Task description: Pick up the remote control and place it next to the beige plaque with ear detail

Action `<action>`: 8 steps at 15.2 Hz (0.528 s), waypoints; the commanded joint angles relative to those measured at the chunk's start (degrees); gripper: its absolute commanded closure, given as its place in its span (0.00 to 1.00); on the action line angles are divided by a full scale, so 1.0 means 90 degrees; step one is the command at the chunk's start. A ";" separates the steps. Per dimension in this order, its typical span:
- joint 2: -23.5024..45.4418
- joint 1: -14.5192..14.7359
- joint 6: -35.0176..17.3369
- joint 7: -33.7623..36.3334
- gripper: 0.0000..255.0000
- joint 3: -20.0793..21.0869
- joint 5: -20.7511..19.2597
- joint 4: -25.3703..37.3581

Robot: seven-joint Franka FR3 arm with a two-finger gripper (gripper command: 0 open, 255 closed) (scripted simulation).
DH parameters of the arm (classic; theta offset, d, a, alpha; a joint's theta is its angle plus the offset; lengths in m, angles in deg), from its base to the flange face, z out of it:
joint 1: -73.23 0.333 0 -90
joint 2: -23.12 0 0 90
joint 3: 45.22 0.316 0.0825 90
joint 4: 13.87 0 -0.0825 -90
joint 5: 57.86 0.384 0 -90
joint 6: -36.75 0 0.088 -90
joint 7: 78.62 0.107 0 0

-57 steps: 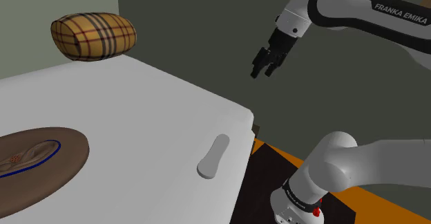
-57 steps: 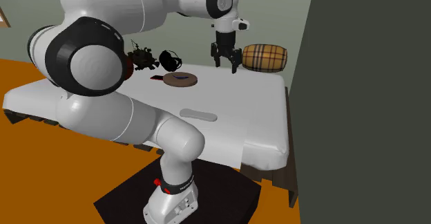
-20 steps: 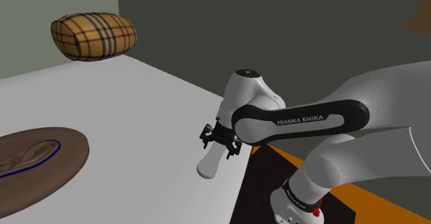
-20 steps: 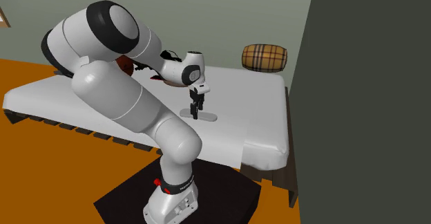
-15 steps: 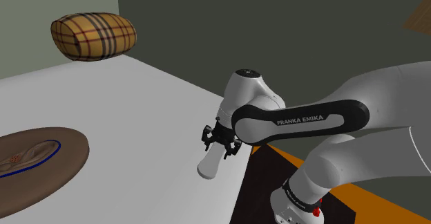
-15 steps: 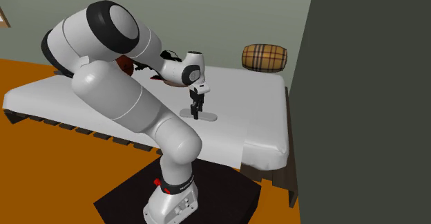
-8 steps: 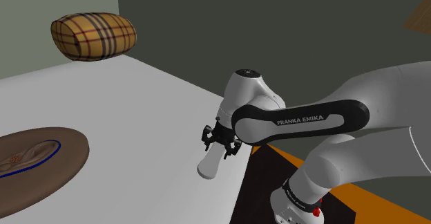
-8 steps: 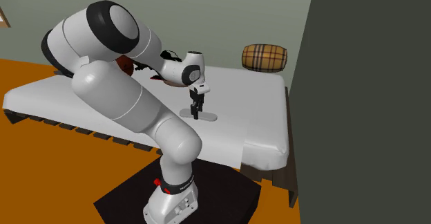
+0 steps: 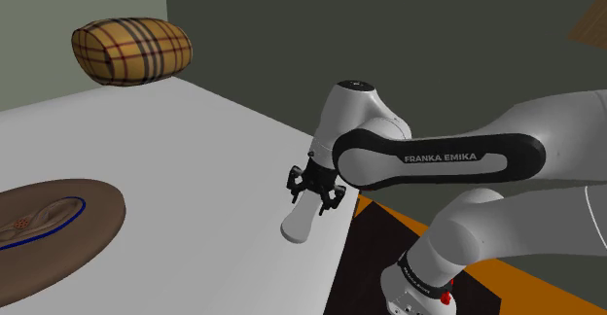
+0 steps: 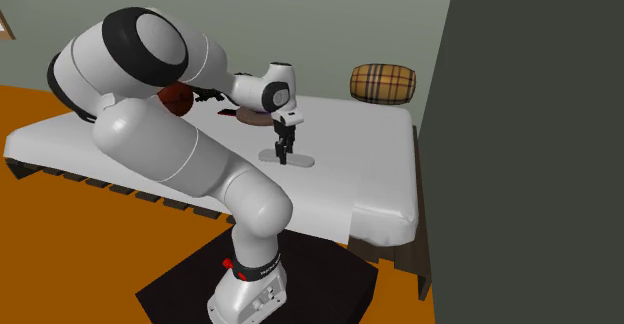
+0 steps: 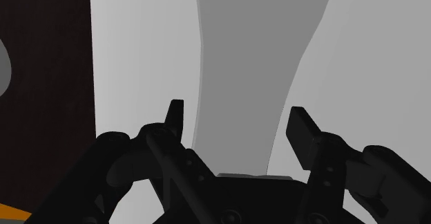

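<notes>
Remote control (image 9: pixel 299 224): a pale grey, elongated item, located at the edge of the white bed (image 9: pixel 175 157) nearest the robot's stand (image 9: pixel 420 282), at the lower right of the bed surface in the shoulder view. It is positioned directly under the hand, with one end pointing out towards the bed edge. Whether that end rests on the cover or hangs just above it cannot be determined.

The bed carries a plain white cover and stands on an orange floor (image 9: pixel 545 286). A dark mat (image 9: pixel 368 257) lies beneath the stand.

The white arm (image 9: pixel 438 157) bends over the bed edge, wrist directed downward.

The plaque (image 9: pixel 92 221) is a brown oval bearing a beige ear relief outlined in blue. It lies flat at the shoulder view's left, well apart from the remote control.

A tan plaid cushion (image 9: pixel 131 51) sits at the far corner of the bed, against the wall.

The gripper (image 11: pixel 239 117) straddles the remote control. In the wrist view its fingers (image 11: pixel 302 127) stand on either side of the grey body, pressed in against its long edges, clasping it.
</notes>
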 commanded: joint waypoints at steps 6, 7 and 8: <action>-0.0357 0.0009 0.0738 0.0026 1.00 -0.0316 -0.0200 0.0379; -0.0397 0.0007 0.0838 0.0031 1.00 -0.0358 -0.0229 0.0438; -0.0435 0.0005 0.0937 0.0035 1.00 -0.0399 -0.0258 0.0498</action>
